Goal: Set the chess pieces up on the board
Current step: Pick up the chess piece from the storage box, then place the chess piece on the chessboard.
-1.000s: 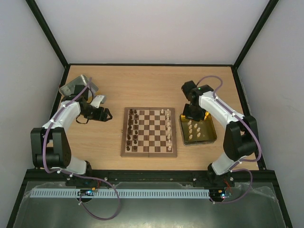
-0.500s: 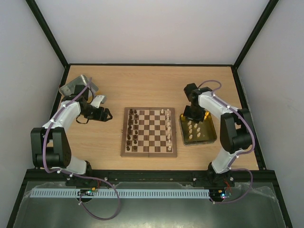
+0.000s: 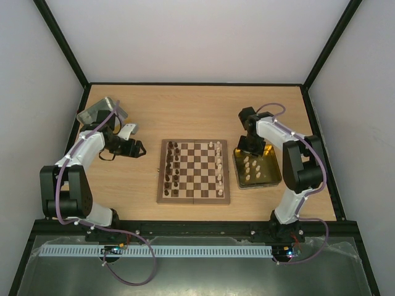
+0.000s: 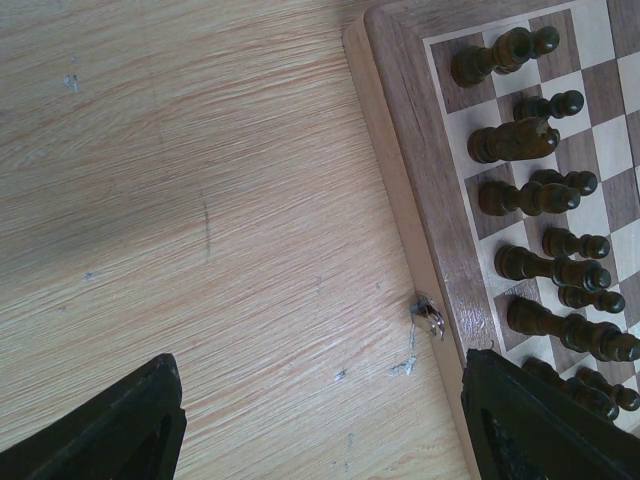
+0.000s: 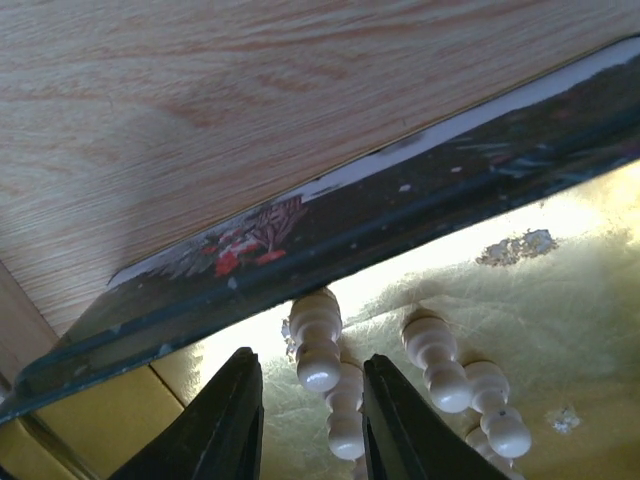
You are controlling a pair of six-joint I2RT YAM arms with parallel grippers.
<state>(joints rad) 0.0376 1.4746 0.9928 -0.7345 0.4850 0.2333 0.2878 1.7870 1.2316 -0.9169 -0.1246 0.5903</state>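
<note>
Having been lowered into the tray [image 3: 272, 171] at the board's [image 3: 194, 171] 3 o'clock, the right pincer [image 5: 312, 368] is narrowed astride a cream chess piece [image 5: 316, 335], with pickup judged imminent.

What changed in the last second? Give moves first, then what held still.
The right arm's elbow swung in toward the board, folding the arm tighter. The right gripper came down over the far corner of the tray, open astride a cream piece. Nothing was gripped or released. The left gripper, open beside the board, and the chessmen on the board kept their places.
</note>
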